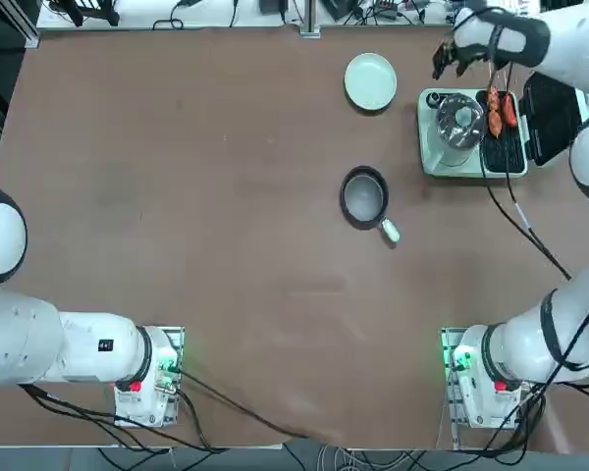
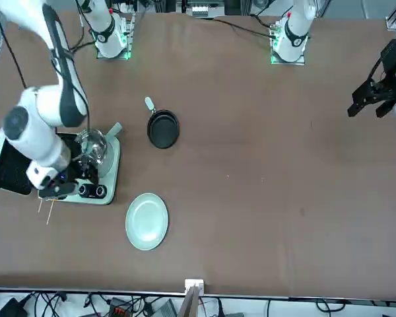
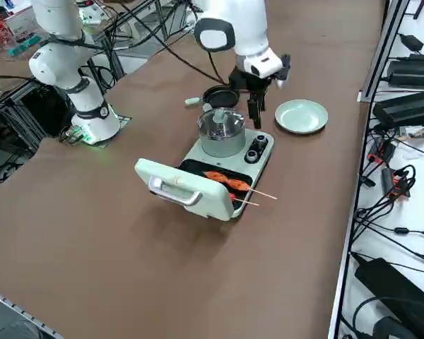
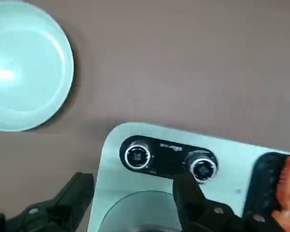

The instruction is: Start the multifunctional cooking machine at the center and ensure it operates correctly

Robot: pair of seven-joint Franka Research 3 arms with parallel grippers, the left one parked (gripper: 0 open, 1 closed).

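Pan point(image 1: 364, 199), small and black, lies nearest the robot's bases; beyond it, at the table's point(image 1: 226, 245) far right, sits the multifunctional cooking machine point(image 1: 439, 162), glass-lidded pot point(image 1: 459, 123) beside skewered food point(image 1: 494, 113) on its grill. The right gripper point(image 4: 134, 193) hovers above its dial end, jaws parted, empty.

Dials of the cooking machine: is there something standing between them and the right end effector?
Nothing visible stands between the right end effector, open above the machine, and its dials. The lidded pot stands beside them, not in between.
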